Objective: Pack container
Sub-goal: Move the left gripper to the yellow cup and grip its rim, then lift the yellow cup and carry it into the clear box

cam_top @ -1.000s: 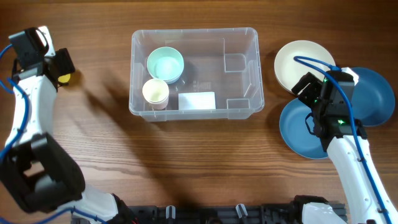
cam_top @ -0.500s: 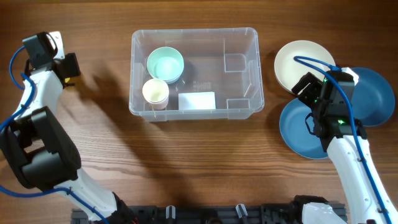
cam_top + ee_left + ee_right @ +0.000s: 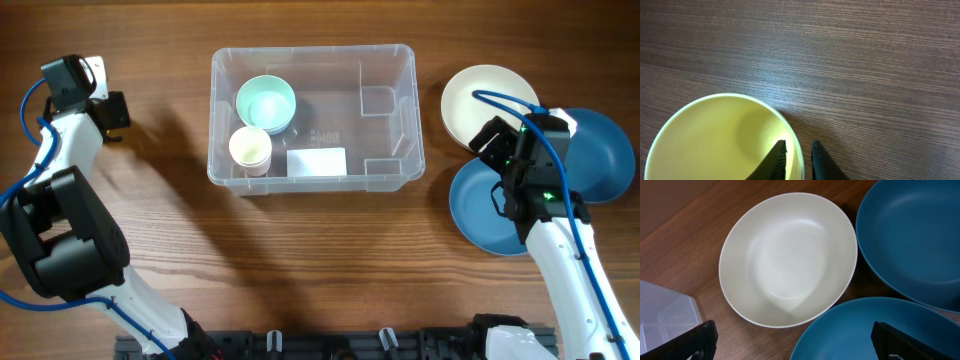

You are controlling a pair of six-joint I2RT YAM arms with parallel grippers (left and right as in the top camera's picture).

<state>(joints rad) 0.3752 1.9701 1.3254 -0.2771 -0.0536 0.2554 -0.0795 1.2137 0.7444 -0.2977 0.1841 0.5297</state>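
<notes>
Handling of the container [image 3: 340,110]: judged light and fairly stiff, being thin clear plastic with moulded ribs; the walls are likely to be slick and to flex a little if pinched. It is best taken by the rim on a long side, though it is probably better left where it stands and filled from above.
Place of the container: set near the far edge of the worktop [image 3: 320,260], about midway between the left and right edges, upright and open.
Contents: a mint bowl [image 3: 265,102] and a cream cup [image 3: 250,148] are seen in the left half, with a white label [image 3: 316,162] on the base; the right half is bare.
Left gripper [image 3: 799,147]: held near the far left corner, narrowed astride the rim of a yellow cup [image 3: 715,140], one finger inside and one outside; whether the rim is actually clamped cannot be told.
Right gripper [image 3: 792,335]: spread wide and carrying nothing, poised above a cream bowl [image 3: 790,260] by the right edge.
Other ware: two blue bowls [image 3: 910,235] are laid just beside the cream bowl, side by side.
Surface: dark wood grain, flat and matt, judged to give moderate grip.
Room: ample bare wood is left in front of the container and between it and the left arm.
</notes>
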